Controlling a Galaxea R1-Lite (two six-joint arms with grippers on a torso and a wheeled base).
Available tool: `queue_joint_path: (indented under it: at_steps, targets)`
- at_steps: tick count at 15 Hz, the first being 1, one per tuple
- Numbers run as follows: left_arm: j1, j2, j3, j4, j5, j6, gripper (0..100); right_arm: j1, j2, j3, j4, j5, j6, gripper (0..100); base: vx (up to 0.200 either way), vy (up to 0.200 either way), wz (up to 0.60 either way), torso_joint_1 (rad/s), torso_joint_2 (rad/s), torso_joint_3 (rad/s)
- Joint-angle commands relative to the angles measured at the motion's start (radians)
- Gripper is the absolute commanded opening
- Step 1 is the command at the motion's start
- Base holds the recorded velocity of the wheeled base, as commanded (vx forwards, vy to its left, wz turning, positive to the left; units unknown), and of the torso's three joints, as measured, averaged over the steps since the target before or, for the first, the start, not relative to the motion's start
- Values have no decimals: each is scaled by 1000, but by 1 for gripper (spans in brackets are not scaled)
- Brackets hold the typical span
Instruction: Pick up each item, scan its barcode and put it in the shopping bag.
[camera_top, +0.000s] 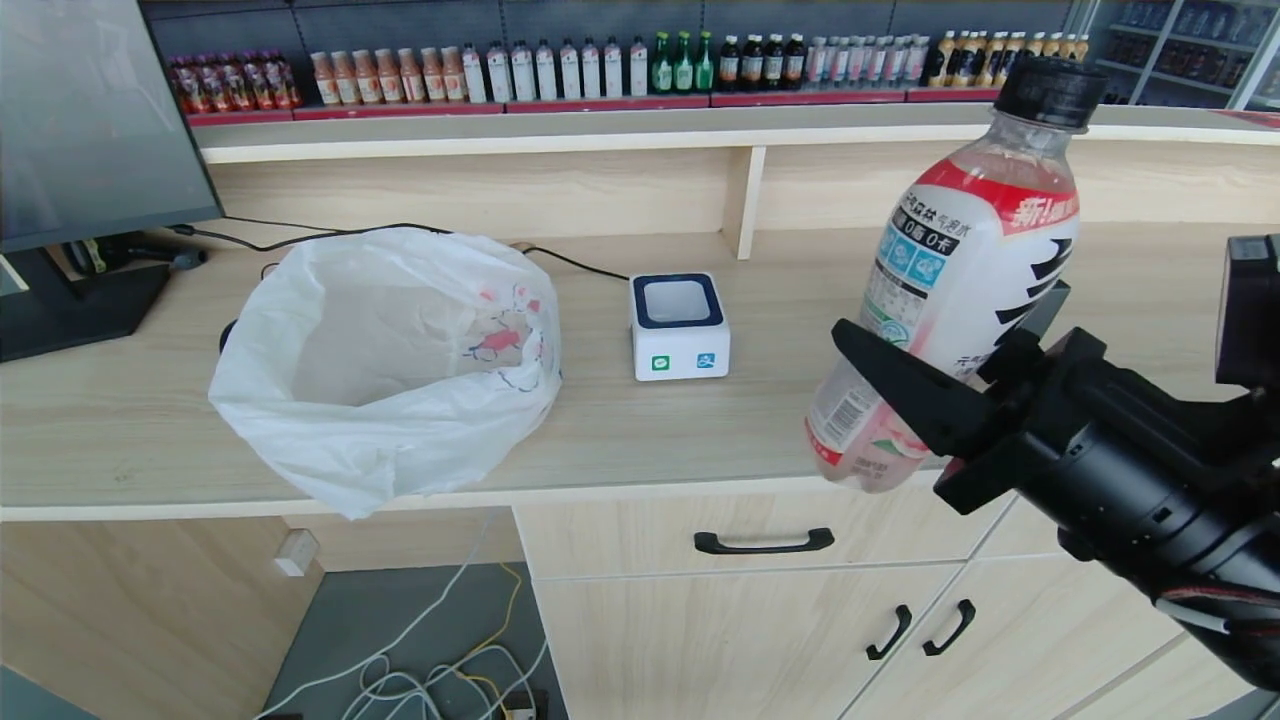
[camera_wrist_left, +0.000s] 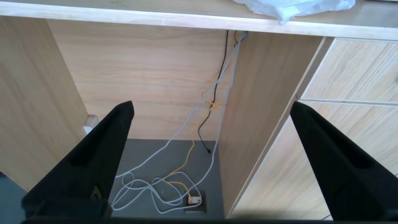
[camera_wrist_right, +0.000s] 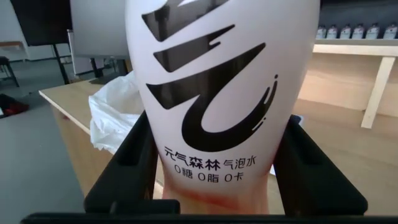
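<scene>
The right hand (camera_top: 945, 330) grips the bottle (camera_top: 960, 260) above the table's (camera_top: 120, 420) front edge, right of the scanner (camera_top: 680, 325); best to tilt its barcode (camera_top: 848, 410) squarely over the scanner window, while the left hand (camera_wrist_left: 211, 107) hangs wide open.

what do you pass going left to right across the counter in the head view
monitor → shopping bag → scanner → bottle, held up in the right gripper
</scene>
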Motion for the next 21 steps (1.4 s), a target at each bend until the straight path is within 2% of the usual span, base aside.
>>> queue_joint_path:
  at_steps: [1, 4, 8, 11, 12, 18, 21]
  targets:
    - [0, 0, 0, 0, -1, -1, 100, 10, -2, 1, 0, 21, 15, 0, 0, 0, 0, 0, 0, 0]
    - [0, 0, 0, 0, -1, -1, 100, 48, 9, -21, 0, 67, 127, 0, 0, 0, 0, 0, 0, 0]
    - [0, 0, 0, 0, 1, -1, 100, 153, 23, -85, 0, 84, 311, 0, 0, 0, 0, 0, 0, 0]
    - [-1, 0, 0, 0, 1, -1, 100, 163, 47, -102, 0, 145, 331, 0, 0, 0, 0, 0, 0, 0]
    - [0, 0, 0, 0, -1, -1, 100, 186, 47, -102, -5, 159, 387, 0, 0, 0, 0, 0, 0, 0]
    - [0, 0, 0, 0, -1, -1, 100, 199, 49, -148, -6, 154, 519, 0, 0, 0, 0, 0, 0, 0]
    - [0, 0, 0, 0, -1, -1, 100, 199, 49, -148, -8, 154, 528, 0, 0, 0, 0, 0, 0, 0]
